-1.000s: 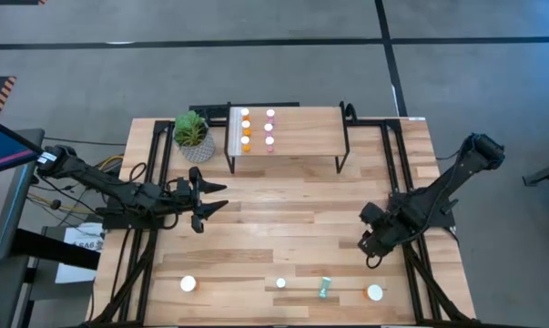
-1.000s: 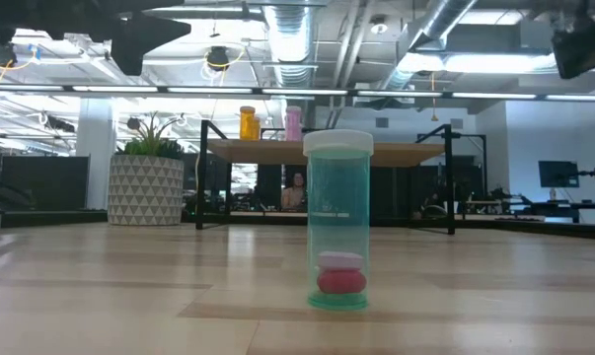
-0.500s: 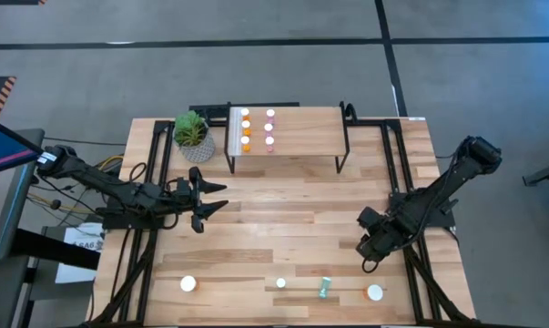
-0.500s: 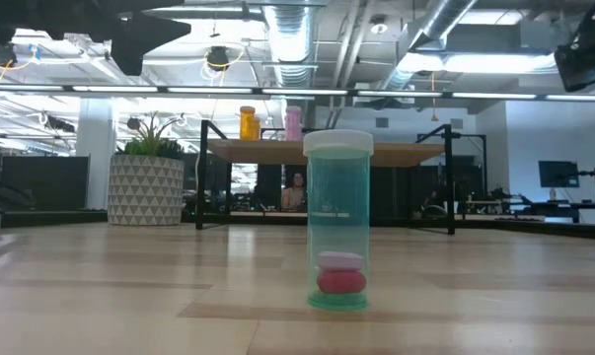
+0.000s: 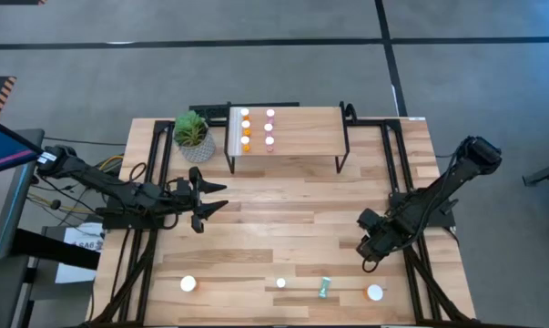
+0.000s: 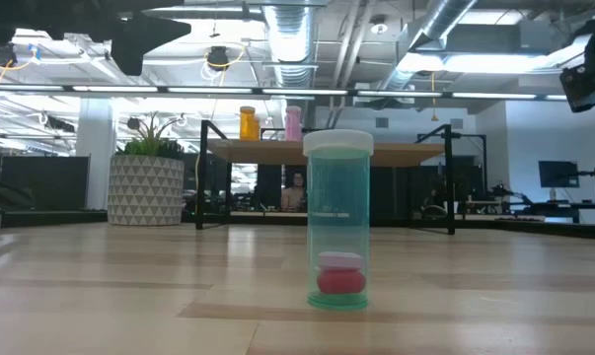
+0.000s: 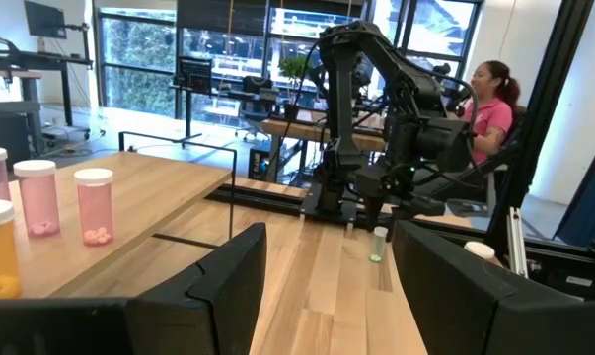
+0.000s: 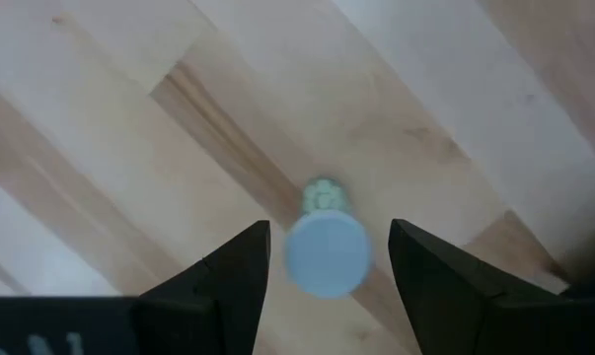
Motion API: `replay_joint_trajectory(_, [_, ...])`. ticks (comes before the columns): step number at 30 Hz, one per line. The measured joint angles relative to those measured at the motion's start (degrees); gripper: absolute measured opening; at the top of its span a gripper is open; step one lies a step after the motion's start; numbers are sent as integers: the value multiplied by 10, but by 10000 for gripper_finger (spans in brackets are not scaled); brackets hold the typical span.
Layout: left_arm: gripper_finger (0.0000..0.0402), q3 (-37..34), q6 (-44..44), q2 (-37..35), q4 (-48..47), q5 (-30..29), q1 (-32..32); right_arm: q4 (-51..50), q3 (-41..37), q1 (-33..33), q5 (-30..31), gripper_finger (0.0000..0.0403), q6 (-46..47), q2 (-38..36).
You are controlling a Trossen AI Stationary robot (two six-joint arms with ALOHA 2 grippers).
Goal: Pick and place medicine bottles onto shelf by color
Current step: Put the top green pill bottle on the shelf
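Six bottles (image 5: 258, 128) on shelf (image 5: 301, 132) left end; plant (image 5: 193, 137) beside

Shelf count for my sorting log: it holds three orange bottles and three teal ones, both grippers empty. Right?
Not quite: in the high view the shelf holds three orange bottles and three pink bottles, not teal. Both grippers are empty.

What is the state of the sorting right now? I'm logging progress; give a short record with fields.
shelf: three orange bottles, three pink bottles
tabletop: lying teal bottle near the front edge
right gripper: open, above upright teal bottle
left gripper: open, empty, table's left side
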Motion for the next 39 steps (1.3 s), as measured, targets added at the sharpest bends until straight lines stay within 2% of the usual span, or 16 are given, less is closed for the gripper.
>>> replay_joint_trajectory(5, [208, 0, 0, 0, 0, 0, 0, 1, 0, 0, 0, 218, -1, 0])
replay_joint_trajectory(17, [208, 0, 0, 0, 0, 0, 0, 1, 0, 0, -12, 141, -1, 0])
replay_joint_trajectory(26, [208, 0, 0, 0, 0, 0, 0, 9, 0, -7, -14, 142, -2, -11])
replay_joint_trajectory(32, [208, 0, 0, 0, 0, 0, 0, 11, 11, -47, 2, 138, -39, -39])
replay_joint_trajectory(39, [208, 0, 0, 0, 0, 0, 0, 12, 74, -149, 42, 143, -183, -53])
